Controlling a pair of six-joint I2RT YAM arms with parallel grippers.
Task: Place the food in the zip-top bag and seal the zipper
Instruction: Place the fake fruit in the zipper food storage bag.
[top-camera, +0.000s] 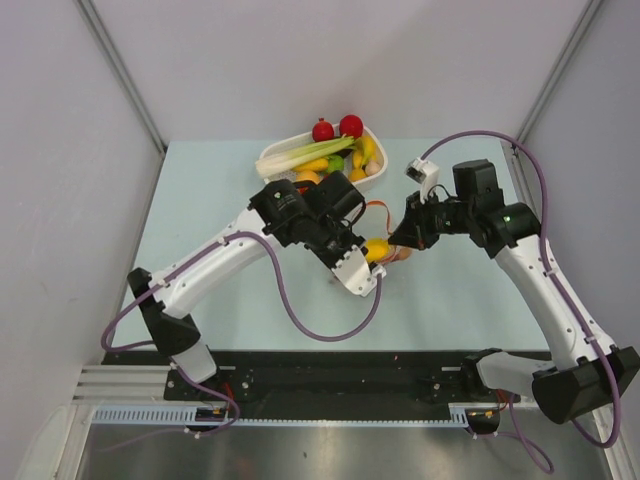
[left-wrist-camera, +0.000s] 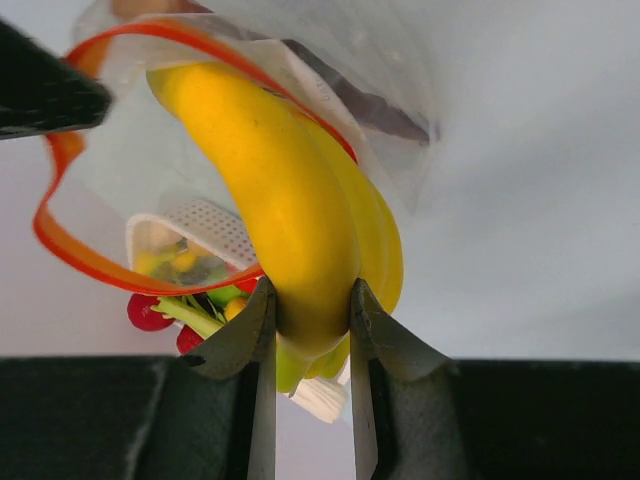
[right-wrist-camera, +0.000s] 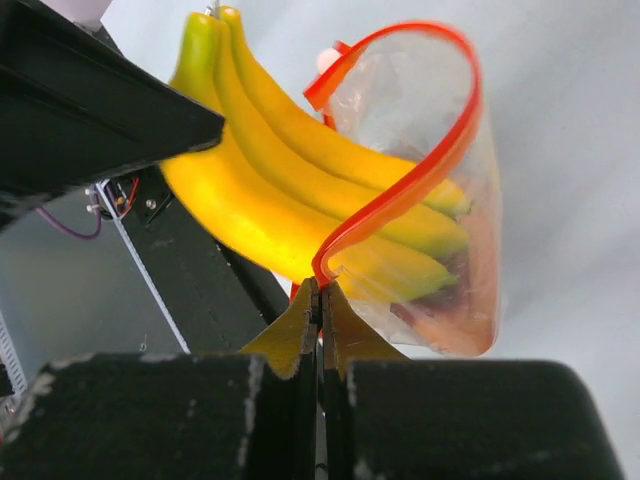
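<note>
Left gripper (left-wrist-camera: 310, 300) clamps yellow toy banana bunch (left-wrist-camera: 270, 180), tips inside the clear floppy zip-top bag (right-wrist-camera: 425, 100); right gripper (right-wrist-camera: 321, 290) pinches its orange-red zipper strip (right-wrist-camera: 420, 182) at six o'clock.

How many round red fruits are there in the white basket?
2. The left red fruit and the right red fruit lie side by side at the far rim of the white basket. Others may be hidden deeper inside.
</note>
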